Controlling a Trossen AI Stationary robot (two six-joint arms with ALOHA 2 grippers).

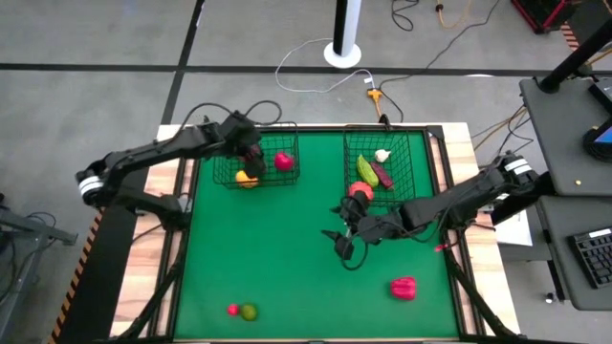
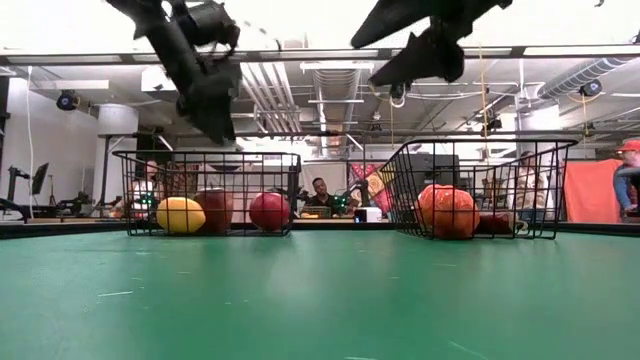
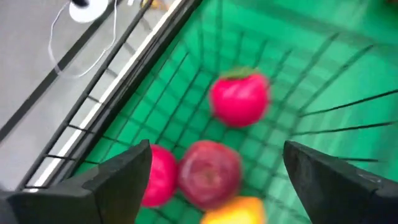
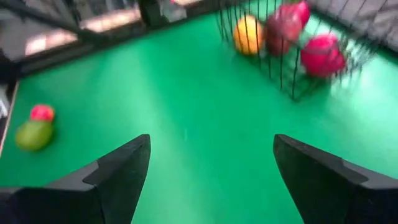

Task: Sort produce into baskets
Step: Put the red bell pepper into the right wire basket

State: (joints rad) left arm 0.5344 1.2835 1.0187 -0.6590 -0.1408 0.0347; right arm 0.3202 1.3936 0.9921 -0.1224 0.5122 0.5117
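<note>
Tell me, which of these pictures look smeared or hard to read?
Left wrist view: the red fruits in the basket are motion-blurred. Right wrist view: the far basket is soft too. Low view: bright ceiling lights leave both arms as dark silhouettes. High view: sharp and evenly lit.

2 dark jointed arms (image 1: 163, 151) with pale wrist bands and broad black fingers (image 3: 118, 180).
</note>
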